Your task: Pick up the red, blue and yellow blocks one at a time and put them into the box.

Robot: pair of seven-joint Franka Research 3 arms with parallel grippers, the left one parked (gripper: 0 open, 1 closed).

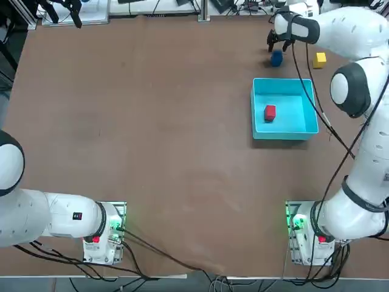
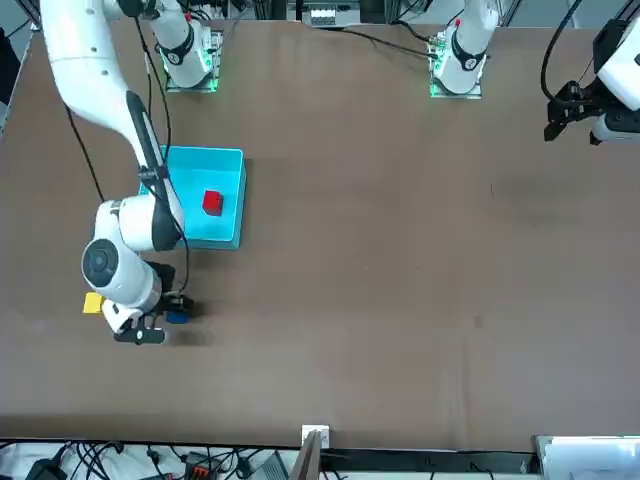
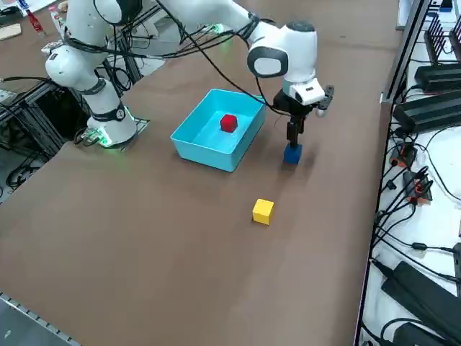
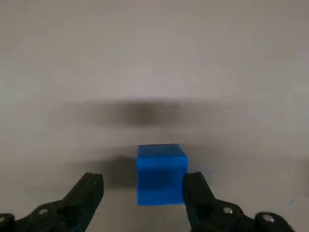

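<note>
Where blue block point(image 4: 161, 173) sits, hand point(image 4: 143, 189) spread.

We're looking at a robotics lab: two white arms are sitting bolted to a brown table point(image 1: 152, 121), bundled cables point(image 3: 403, 194) are trailing along the right edge of the side view, and an aluminium frame point(image 3: 29, 108) is standing at its left.

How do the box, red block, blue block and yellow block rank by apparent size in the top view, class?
1. box, clearly largest.
2. red block, blue block and yellow block: all look alike, so unranked. The open right gripper partly overlaps the blue one.
</note>
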